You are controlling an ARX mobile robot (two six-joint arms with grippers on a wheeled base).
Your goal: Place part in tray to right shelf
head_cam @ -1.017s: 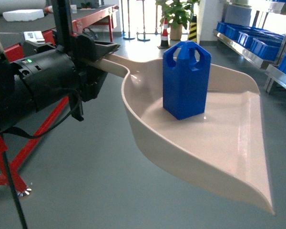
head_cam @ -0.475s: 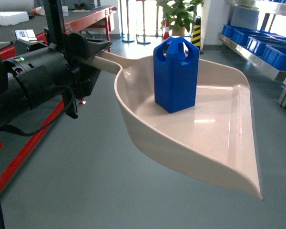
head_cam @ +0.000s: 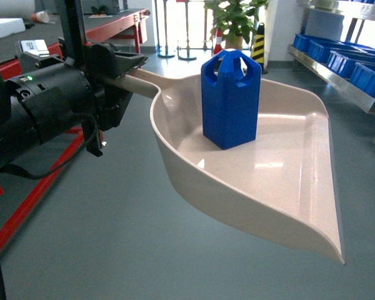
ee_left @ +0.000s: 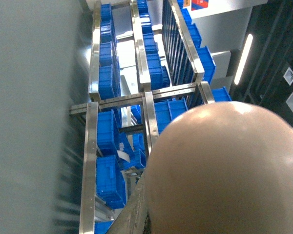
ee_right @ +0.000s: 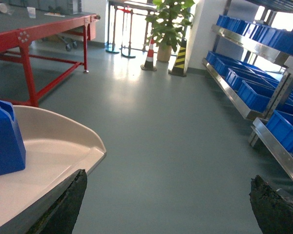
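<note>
Head view: the floor (head_cam: 112, 237) is smooth grey-green. A red table (head_cam: 119, 22) stands at the back left, and a green plant (head_cam: 234, 19) by a striped post (head_cam: 257, 40) at the back. The shelf (head_cam: 344, 69) with blue crates (head_cam: 337, 56) runs along the right edge, well apart from the tray. The beige tray (head_cam: 287, 181) hangs over the floor with its flat lip toward the lower right. The blue part (head_cam: 230, 100) stands upright on the tray's floor, near the back by the handle. The left gripper (head_cam: 115, 72) is closed on the tray's handle. The black arm fills the left side and hides part of the handle.

Left wrist view: this picture is turned on its side. The tray's round beige back (ee_left: 224, 170) fills the lower right and hides the fingers. Past it are steel shelf rails (ee_left: 146, 97) and many blue crates (ee_left: 107, 78). The grey left side is blurry.

Right wrist view: the right gripper (ee_right: 168, 204) is wide open with nothing in it. Only the two dark fingertips (ee_right: 63, 204) show at the bottom edge. The tray's corner (ee_right: 83, 146) and the part (ee_right: 5, 141) are cut off at the left edge. A cone (ee_right: 150, 54) stands near the plant (ee_right: 168, 24). The shelf (ee_right: 254, 83) lines the right wall.
</note>
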